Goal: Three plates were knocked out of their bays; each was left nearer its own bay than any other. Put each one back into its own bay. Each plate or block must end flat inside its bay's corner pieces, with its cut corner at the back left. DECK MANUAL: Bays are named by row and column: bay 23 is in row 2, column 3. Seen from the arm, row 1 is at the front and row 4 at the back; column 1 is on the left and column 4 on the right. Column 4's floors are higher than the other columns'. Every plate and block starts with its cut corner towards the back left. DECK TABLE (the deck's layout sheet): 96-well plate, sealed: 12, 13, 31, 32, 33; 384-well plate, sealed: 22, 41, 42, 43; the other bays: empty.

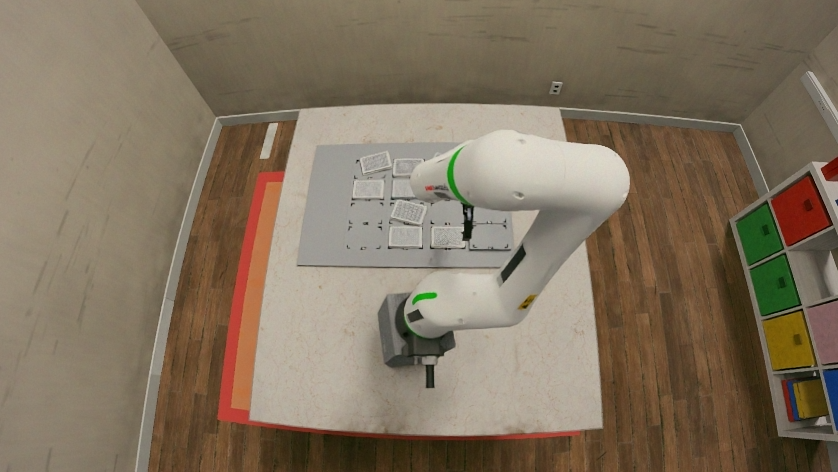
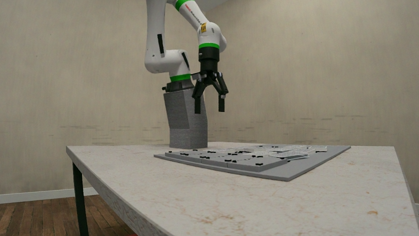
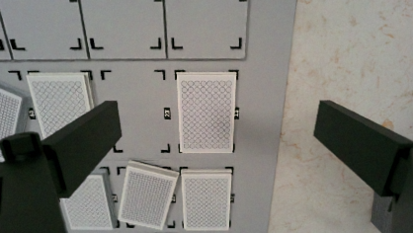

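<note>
My gripper (image 1: 466, 236) (image 2: 209, 112) (image 3: 218, 118) is open and empty, high above the deck's front right. The bay 22 plate (image 1: 408, 212) (image 3: 147, 194) lies turned across its corner pieces. The bay 41 plate (image 1: 375, 163) is turned at the back left. The bay 43 plate (image 3: 9, 111) looks turned at the wrist view's left edge, partly cut off; the arm hides it in the top view. The bay 13 plate (image 1: 447, 236) (image 3: 206, 113) and bay 12 plate (image 1: 405, 236) (image 3: 206, 199) sit square. Cut corners are too small to tell.
The bay 31 plate (image 1: 368, 188), bay 42 plate (image 1: 407, 167), bay 32 plate (image 3: 89, 203) and bay 33 plate (image 3: 56, 99) stand near the turned ones. Column 4's raised floors (image 2: 243, 165) (image 3: 205, 30) carry black corner pieces. The arm (image 1: 562, 175) covers the deck's back right in the top view.
</note>
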You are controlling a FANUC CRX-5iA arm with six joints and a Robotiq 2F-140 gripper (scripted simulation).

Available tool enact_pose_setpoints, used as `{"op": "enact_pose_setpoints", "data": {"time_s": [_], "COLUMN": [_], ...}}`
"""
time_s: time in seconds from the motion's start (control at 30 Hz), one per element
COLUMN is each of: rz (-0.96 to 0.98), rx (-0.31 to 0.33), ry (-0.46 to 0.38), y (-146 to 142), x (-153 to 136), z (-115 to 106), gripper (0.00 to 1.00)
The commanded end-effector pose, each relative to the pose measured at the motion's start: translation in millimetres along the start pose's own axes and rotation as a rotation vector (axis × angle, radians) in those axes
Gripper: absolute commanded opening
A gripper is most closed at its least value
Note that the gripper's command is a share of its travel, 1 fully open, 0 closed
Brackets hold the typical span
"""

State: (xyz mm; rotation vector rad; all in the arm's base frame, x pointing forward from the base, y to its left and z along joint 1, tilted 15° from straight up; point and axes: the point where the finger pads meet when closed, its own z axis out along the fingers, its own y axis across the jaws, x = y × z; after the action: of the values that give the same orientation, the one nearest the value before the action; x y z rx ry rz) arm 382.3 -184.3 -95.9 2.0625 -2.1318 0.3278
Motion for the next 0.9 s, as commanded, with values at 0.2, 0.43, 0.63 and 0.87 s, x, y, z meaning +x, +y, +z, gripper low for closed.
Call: {"op": "enact_pose_setpoints", "data": {"time_s": [0.2,0.43,0.63,0.87], "rz": [0.0,0.0,0.0,0.0], "rx": [0.001,0.001,0.001,0.001], "ry": [0.0,0.0,0.0,0.0], "y": [-0.6,-7.1,-15.9,-31.2], "x": [0.0,-10.0,-23.4,-46.9], "z": [-0.4,-0.3,-0.4,-0.4], "gripper": [1.0,1.0,1.0,1.0]}}
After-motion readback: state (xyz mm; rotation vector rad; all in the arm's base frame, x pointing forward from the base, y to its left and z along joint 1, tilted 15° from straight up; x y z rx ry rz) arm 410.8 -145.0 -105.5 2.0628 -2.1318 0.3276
